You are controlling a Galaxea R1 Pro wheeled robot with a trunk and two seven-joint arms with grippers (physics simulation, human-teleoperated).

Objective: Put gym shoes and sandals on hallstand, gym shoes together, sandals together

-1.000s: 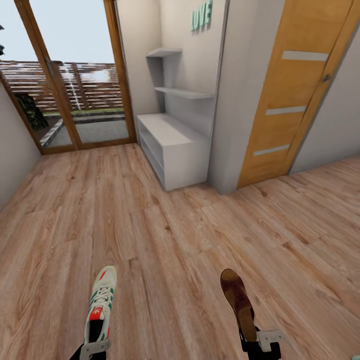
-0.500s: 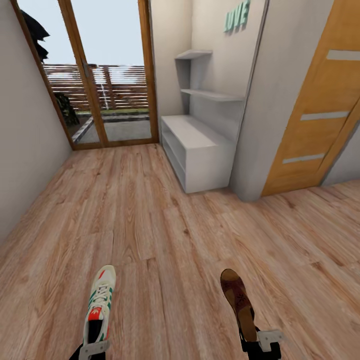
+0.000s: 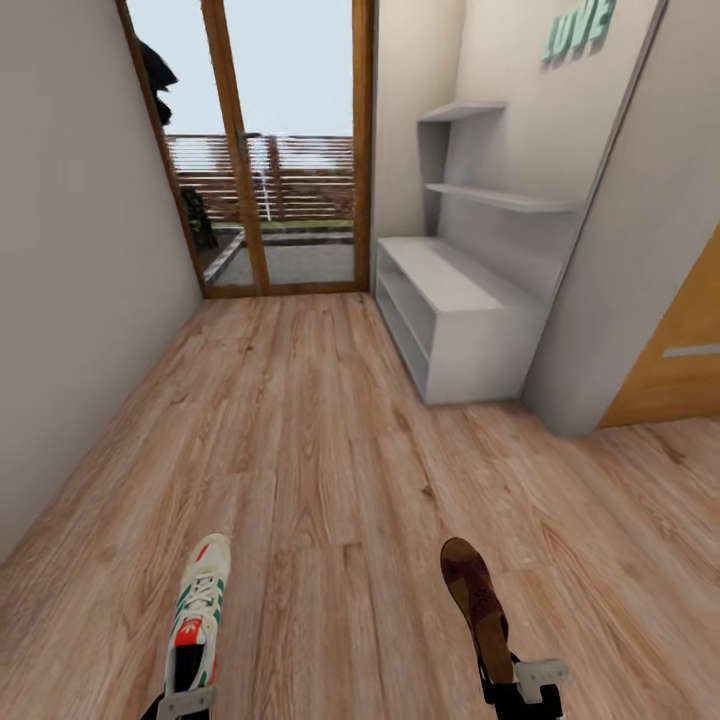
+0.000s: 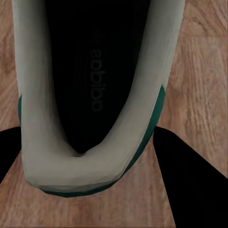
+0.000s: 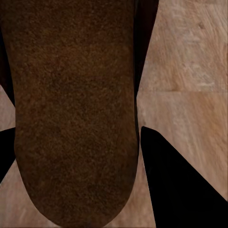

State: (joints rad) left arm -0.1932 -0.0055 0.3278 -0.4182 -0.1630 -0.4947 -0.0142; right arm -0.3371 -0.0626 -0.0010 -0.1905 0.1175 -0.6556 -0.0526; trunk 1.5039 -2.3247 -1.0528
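1. The left gripper (image 3: pixel 187 697) has its fingers clamped on a gym shoe (image 3: pixel 198 612) at the heel, toe forward for carrying.
2. The right gripper (image 3: pixel 520 690) likewise pinches a sandal (image 3: pixel 477 602).
3. Both hang well short of the hallstand (image 3: pixel 455 320), ahead right.

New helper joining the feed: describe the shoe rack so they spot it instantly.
Find the glass door at the corridor's end; the shoe rack stands right of it against the wall. It is the low light-grey cabinet with open compartments, unlike the thin wall shelves above.
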